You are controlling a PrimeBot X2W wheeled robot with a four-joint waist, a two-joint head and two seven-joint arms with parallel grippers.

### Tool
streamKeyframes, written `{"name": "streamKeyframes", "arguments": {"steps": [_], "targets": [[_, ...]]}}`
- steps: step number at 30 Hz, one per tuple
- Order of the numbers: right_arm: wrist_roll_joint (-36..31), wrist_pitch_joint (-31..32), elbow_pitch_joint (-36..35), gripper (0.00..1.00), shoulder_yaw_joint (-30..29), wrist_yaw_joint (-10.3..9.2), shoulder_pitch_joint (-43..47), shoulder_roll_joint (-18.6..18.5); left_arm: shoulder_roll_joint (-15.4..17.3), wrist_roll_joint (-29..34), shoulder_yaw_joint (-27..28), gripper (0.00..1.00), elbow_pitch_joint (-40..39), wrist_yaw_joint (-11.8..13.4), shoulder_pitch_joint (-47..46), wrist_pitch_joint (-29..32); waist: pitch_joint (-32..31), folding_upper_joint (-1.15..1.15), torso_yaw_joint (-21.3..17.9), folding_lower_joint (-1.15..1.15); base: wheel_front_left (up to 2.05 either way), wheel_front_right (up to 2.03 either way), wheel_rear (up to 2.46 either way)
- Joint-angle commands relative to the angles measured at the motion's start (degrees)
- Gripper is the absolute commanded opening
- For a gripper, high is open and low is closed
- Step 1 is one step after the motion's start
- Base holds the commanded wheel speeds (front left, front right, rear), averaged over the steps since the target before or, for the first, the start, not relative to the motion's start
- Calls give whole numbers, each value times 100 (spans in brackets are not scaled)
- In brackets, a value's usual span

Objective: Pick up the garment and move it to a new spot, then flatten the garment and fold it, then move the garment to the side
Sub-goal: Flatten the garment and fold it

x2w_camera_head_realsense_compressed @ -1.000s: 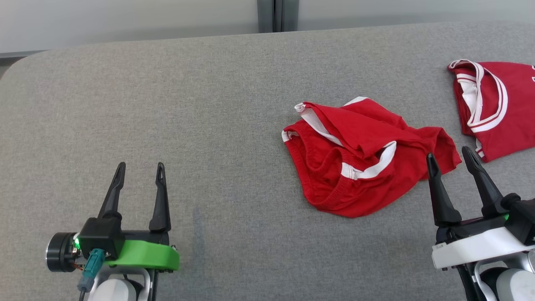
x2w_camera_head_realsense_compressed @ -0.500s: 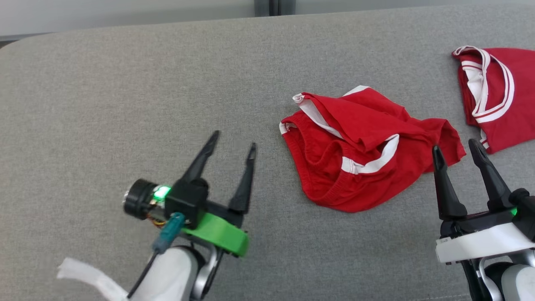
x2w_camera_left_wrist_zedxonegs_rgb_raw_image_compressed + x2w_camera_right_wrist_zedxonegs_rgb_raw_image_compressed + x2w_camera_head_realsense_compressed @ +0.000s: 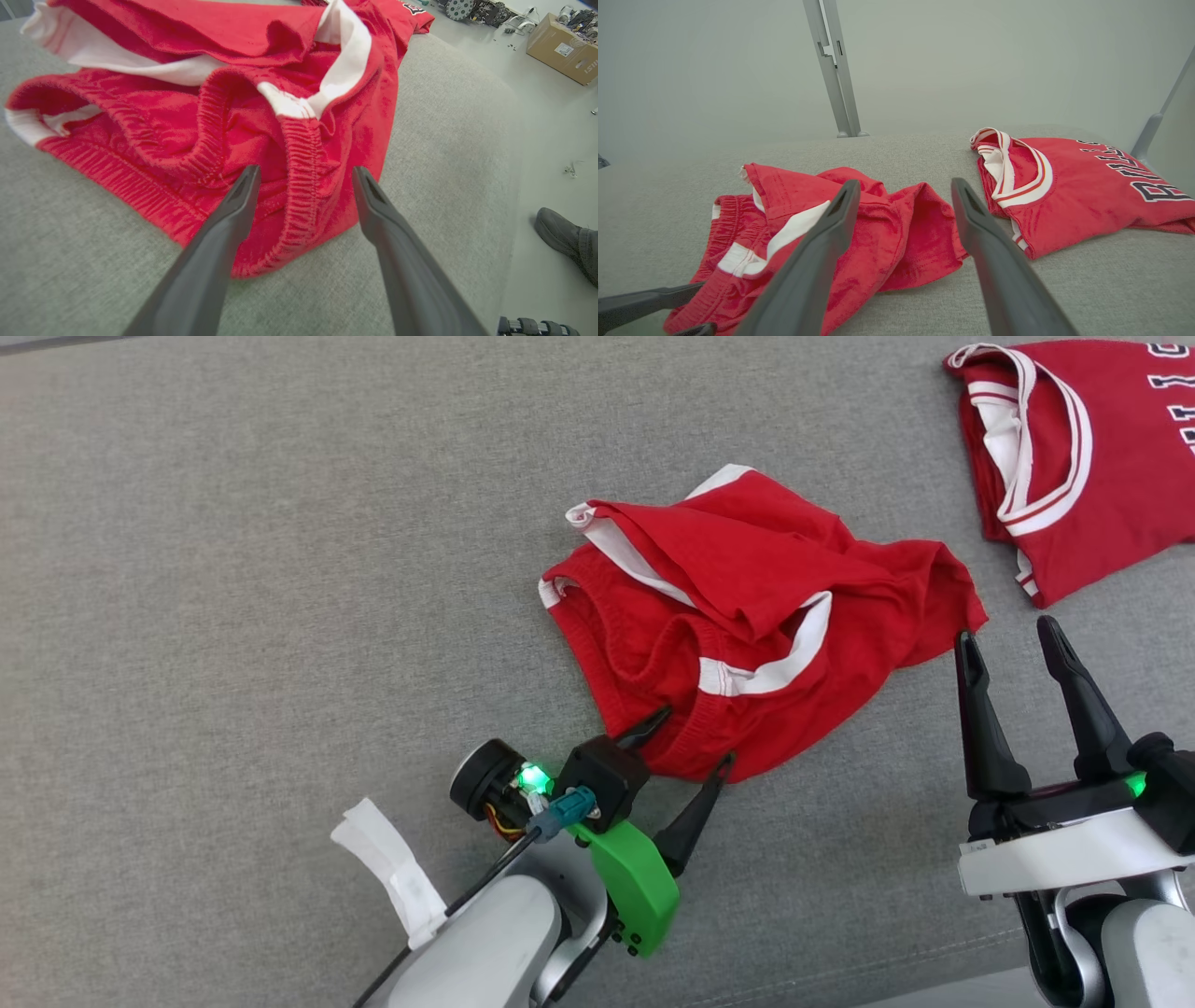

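Between spread left end effector (image 3: 695, 735) tips, red garment (image 3: 775, 569) waistband edge

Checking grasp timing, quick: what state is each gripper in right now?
Left gripper: open, jaws astride the near edge of the red shorts, not gripping.
Right gripper: open, holding nothing.

The red garment (image 3: 756, 616), white-trimmed shorts, is laid crumpled on the grey table (image 3: 233, 569), its elastic waistband turned toward seven o'clock, legs bunched toward two o'clock.
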Motion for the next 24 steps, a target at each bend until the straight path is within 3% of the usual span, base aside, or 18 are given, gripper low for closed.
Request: {"name": "streamKeyframes", "arguments": {"steps": [1,2,3,6,10,18,24], "targets": [[16,-53,25,100,-15,0,-95,30,18,-143,-58,100,108,-13,-118,-2,184,0,-196,0,0,0,0],[24,-65,42,100,-36,0,-100,39,20,-155,-106,42,211,4,-176,-23,191,0,-202,0,0,0,0],[26,-85,56,100,-51,0,-98,48,19,-187,-122,0,300,52,-218,-79,193,0,-197,0,0,0,0],[26,-112,94,100,-104,0,-95,65,21,-144,-95,0,502,186,-254,-242,164,0,-130,0,0,0,0],[37,-135,150,100,-132,0,-61,80,263,-57,19,0,559,387,-146,-347,66,0,64,0,0,0,0],[82,-144,252,100,-209,0,-68,93,1160,65,233,0,-80,834,402,-171,-159,0,475,0,0,0,0],[86,-157,278,100,-226,0,-41,108,1858,-124,816,0,-716,1325,798,-59,-280,0,621,0,0,0,0]]}}
